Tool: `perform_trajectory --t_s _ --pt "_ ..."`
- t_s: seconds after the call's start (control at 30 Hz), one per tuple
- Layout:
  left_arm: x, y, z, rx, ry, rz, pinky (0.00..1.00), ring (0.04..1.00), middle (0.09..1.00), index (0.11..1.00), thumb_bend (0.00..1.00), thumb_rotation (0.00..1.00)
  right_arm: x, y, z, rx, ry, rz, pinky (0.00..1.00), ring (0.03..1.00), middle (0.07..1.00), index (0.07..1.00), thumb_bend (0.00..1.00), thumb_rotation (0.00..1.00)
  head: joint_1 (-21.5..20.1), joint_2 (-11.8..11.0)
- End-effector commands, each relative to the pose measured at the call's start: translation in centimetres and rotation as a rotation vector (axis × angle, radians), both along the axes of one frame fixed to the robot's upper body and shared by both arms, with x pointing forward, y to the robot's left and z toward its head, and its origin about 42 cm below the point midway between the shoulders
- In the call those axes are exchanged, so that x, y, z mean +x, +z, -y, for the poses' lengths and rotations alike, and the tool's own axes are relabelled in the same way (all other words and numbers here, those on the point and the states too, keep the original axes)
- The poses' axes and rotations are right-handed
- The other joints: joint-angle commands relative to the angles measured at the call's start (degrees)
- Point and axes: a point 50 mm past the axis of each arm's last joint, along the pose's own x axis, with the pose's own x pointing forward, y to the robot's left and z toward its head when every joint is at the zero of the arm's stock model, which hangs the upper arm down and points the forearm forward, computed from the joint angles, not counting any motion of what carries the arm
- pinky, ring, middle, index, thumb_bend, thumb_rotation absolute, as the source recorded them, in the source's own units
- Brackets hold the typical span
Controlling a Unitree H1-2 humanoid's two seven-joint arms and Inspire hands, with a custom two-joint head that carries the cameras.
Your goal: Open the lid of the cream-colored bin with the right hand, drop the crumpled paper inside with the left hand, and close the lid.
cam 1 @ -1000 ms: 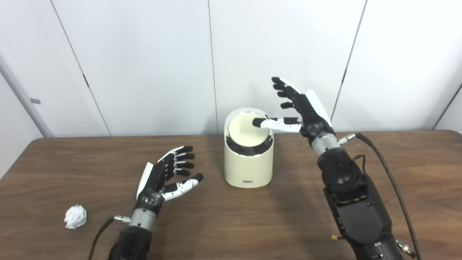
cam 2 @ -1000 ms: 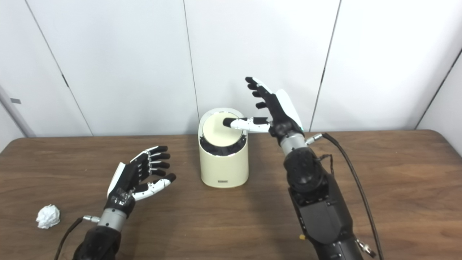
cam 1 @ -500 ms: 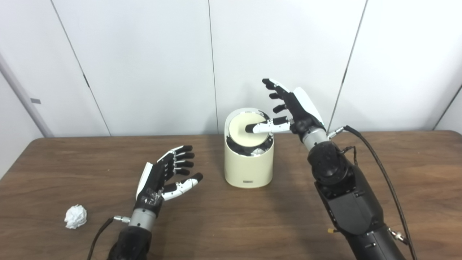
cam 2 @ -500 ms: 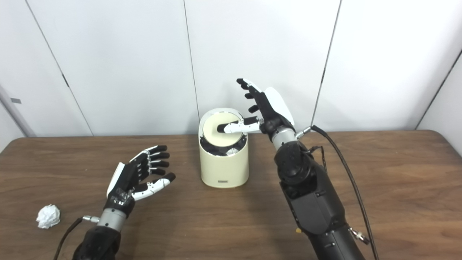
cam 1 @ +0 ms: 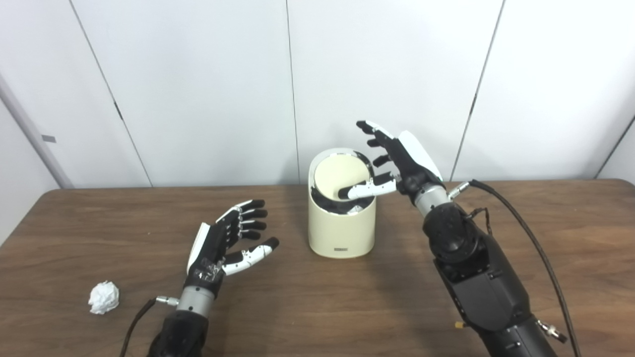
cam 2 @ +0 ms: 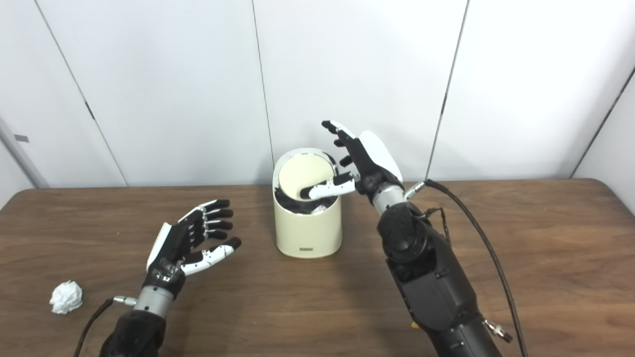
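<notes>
Right hand (cam 1: 404,163), fingers spread & gripping nothing, thumb pressing lid (cam 1: 342,177) of bin (cam 1: 341,228) mid-table, back edge. Press moving downward, near lid's front edge. Left hand (cam 1: 223,243) open, empty; paper (cam 1: 103,297) near front-left corner.

Brown wood-grain table (cam 1: 317,307), rounded corners, set against pale wall panels. On it: cream-colored bin (cam 1: 341,229), upright cylinder, mid-table toward the back edge (small dark label low on its front). Crumpled paper (cam 1: 103,297), white ball, front left, well apart from the bin.
</notes>
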Motion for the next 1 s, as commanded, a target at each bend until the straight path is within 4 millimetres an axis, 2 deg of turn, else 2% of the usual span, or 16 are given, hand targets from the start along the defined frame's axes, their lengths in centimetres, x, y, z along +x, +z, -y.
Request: perform_trajectory --t_s 0.0,0.27,0.4,0.97 --pt "0.5 2.2 0.1 -0.003 -0.001 0.096 0.67 0.697 0.753 0.792 0.65 0.08 0.2 2.1 -0.4 -0.012 0.015 0.073 0.65 0.837 0.894 0.904 0.98 0.22 0.0 0.1" --pt "0.2 2.2 0.2 -0.008 0.001 0.093 0.65 0.698 0.756 0.796 0.64 0.06 0.1 1.2 -0.7 -0.029 0.030 0.059 0.64 0.824 0.891 0.907 0.98 0.24 0.1 0.3" --pt "0.0 2.1 0.3 -0.009 0.006 0.088 0.62 0.695 0.756 0.797 0.64 0.06 0.2 1.1 -0.7 -0.032 0.028 0.055 0.66 0.835 0.895 0.906 0.97 0.25 0.3 0.5" --pt "-0.1 1.9 0.2 -0.017 0.006 0.087 0.61 0.694 0.761 0.797 0.63 0.04 1.4 1.7 -0.9 -0.058 0.000 0.049 0.73 0.885 0.930 0.918 0.92 0.28 0.2 0.6"
